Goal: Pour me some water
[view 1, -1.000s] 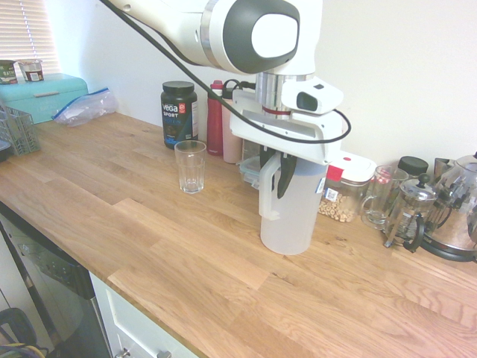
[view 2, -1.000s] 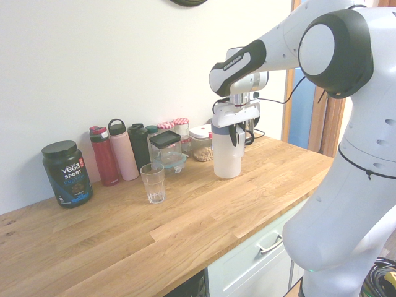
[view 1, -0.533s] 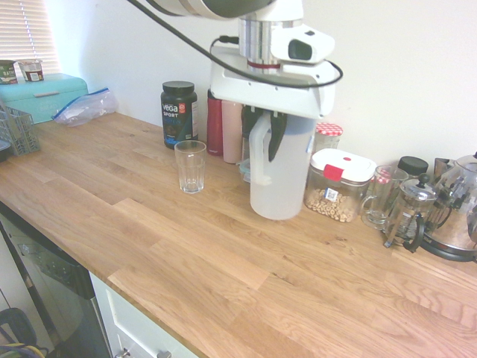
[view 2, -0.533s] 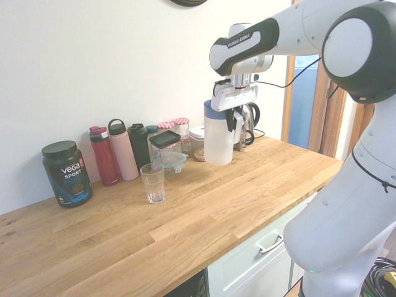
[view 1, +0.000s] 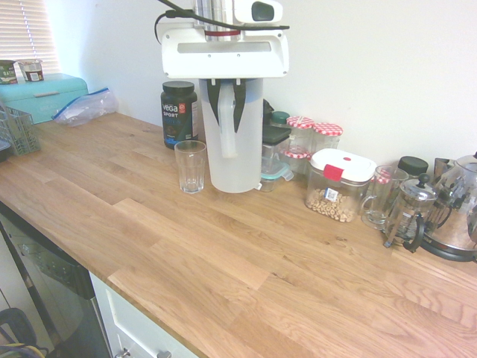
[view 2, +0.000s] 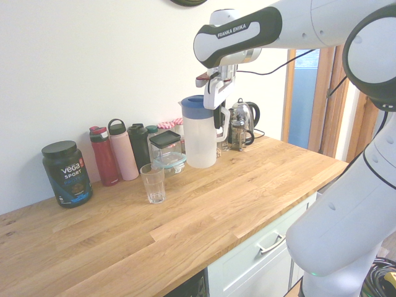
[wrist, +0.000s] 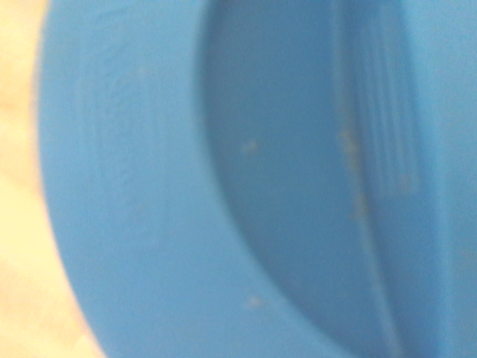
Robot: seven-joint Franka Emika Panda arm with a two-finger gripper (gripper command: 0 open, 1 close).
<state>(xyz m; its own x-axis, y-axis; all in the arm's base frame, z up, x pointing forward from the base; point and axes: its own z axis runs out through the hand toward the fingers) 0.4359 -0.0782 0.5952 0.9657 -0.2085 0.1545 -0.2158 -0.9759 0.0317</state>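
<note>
Translucent white plastic pitcher with blue lid point(view 1: 235, 145) | upright, above wooden desk point(view 1: 223, 253) | jaws clamped on handle | beside clear ribbed glass point(view 1: 190, 166)

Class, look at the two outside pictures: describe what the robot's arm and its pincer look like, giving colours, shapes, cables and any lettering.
The arm is glossy white with rounded segments and dark grey to black joint caps. One dark band carries white lettering reading FRANKA EMIKA. A black cable runs along the wrist. The pincer has a wide, flat white body with two short black fingers below it.
</note>
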